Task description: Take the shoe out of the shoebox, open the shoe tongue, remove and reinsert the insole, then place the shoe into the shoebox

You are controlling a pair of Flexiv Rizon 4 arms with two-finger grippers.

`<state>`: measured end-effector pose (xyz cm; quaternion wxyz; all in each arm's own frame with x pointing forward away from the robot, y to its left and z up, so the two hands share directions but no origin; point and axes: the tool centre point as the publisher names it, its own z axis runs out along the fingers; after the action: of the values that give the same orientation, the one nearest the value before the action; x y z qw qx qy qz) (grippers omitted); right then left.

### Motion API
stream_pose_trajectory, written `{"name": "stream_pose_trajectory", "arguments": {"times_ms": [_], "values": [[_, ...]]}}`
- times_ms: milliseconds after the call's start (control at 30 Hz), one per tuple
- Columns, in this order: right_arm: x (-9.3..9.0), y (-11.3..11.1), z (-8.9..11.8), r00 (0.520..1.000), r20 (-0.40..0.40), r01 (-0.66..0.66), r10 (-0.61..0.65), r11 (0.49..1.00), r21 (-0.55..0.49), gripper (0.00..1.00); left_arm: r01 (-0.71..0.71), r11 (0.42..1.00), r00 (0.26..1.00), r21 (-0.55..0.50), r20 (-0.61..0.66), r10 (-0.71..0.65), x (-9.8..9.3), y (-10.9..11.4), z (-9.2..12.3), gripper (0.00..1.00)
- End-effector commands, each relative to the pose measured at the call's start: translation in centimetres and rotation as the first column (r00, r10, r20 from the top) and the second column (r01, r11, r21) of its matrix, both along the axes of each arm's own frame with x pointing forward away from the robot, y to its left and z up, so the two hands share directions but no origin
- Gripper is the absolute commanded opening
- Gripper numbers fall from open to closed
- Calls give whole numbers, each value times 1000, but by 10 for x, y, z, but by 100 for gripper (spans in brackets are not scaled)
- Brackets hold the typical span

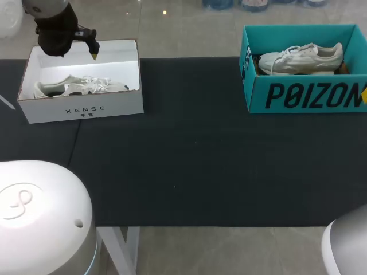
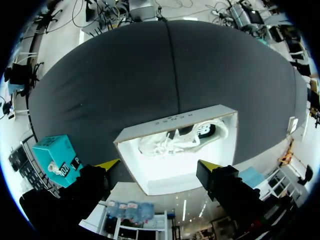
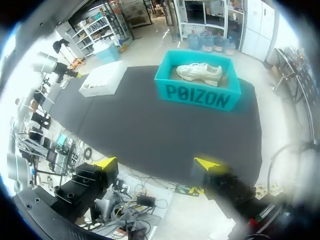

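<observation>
Left gripper (image 2: 157, 165) hangs wide open, empty, above the white shoebox (image 1: 80, 109) at ten o'clock; its front wall hides the sole of the shoe (image 1: 80, 87). Right gripper (image 3: 155, 163), equally wide, holds nothing.

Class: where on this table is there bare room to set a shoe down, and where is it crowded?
Bare: the dark table between the white shoebox and teal shoebox, and all along their near side. Crowded: over the white shoebox, where the left gripper hangs.
</observation>
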<state>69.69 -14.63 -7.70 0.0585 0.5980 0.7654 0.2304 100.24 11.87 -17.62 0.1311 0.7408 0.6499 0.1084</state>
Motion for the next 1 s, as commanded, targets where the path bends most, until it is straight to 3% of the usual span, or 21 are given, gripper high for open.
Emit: {"name": "stream_pose_trajectory", "arguments": {"times_ms": [33, 233, 400, 667, 800, 1000], "values": [[47, -1, 2, 1000, -6, 19, -20, 992, -124, 100, 1, 1000, 1000, 1, 2, -1, -1, 1, 0, 100], [116, -27, -26, 997, -62, 40, -48, 990, -133, 100, 1, 1000, 1000, 1, 2, -1, -1, 1, 0, 100], [171, -46, -62, 985, -148, 59, -91, 976, -210, 100, 1, 1000, 1000, 1, 2, -1, -1, 1, 0, 100], [246, -76, -112, 957, -251, 68, -143, 955, -287, 100, 1, 1000, 1000, 1, 2, -1, -1, 1, 0, 100], [276, -86, -124, 945, -284, 72, -162, 950, -304, 100, 1, 1000, 1000, 1, 2, -1, -1, 1, 0, 100], [303, -89, -132, 934, -312, 63, -176, 938, -342, 100, 1, 1000, 1000, 1, 2, -1, -1, 1, 0, 100]]}}
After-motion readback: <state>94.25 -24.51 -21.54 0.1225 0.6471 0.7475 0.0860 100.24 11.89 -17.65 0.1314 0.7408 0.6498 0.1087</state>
